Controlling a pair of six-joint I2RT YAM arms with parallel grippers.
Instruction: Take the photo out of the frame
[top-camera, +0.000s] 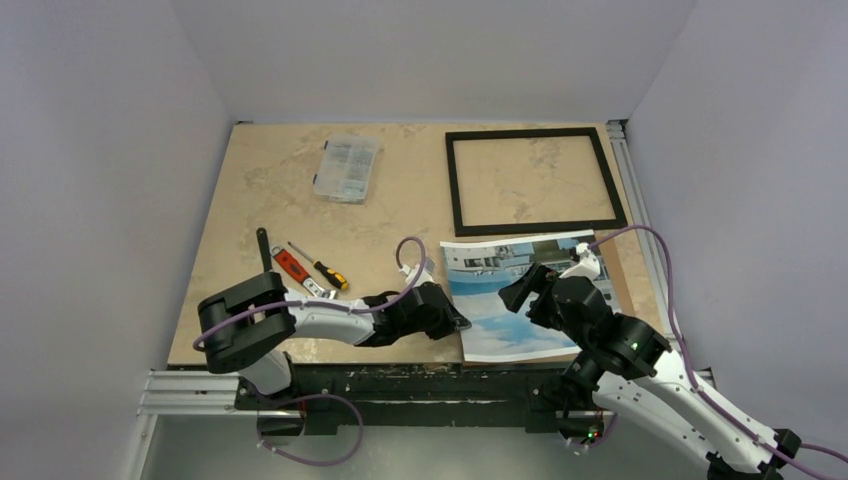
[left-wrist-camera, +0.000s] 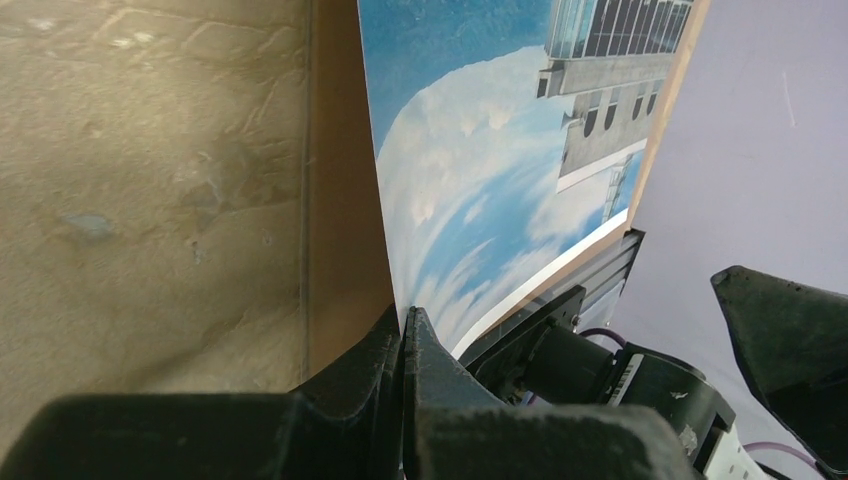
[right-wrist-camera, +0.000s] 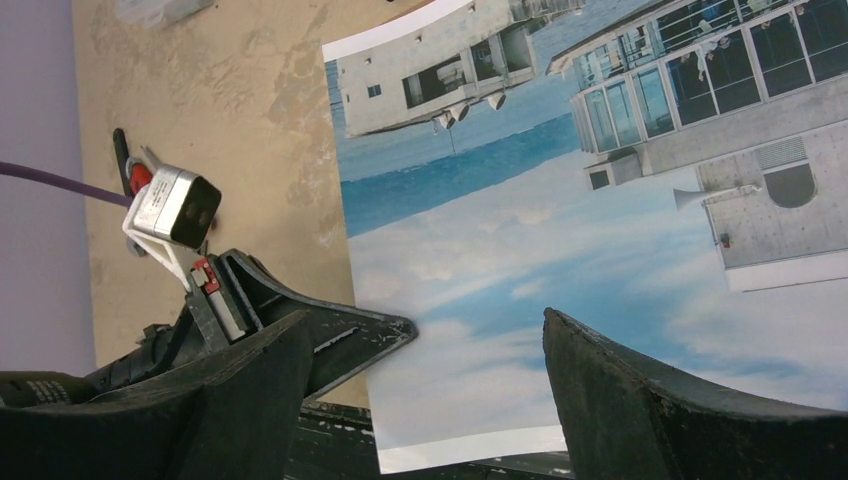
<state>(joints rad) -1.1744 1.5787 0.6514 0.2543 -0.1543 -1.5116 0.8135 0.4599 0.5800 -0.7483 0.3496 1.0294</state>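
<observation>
At the near edge of the desk (top-camera: 280, 180) the left gripper (top-camera: 461, 323) pinches the left edge of the photo (top-camera: 490, 305), whose long axis runs along that edge; the right gripper (right-wrist-camera: 425, 320) hovers wide apart above it, and the empty frame (top-camera: 540, 227) lies beyond, by the far right corner.

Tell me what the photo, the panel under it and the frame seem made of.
Photo: thin paper print, smooth, white border. Panel: brown matte board, likely fibreboard, showing past the print's edges. Frame: thin black matte bars; wood or plastic unclear.
</observation>
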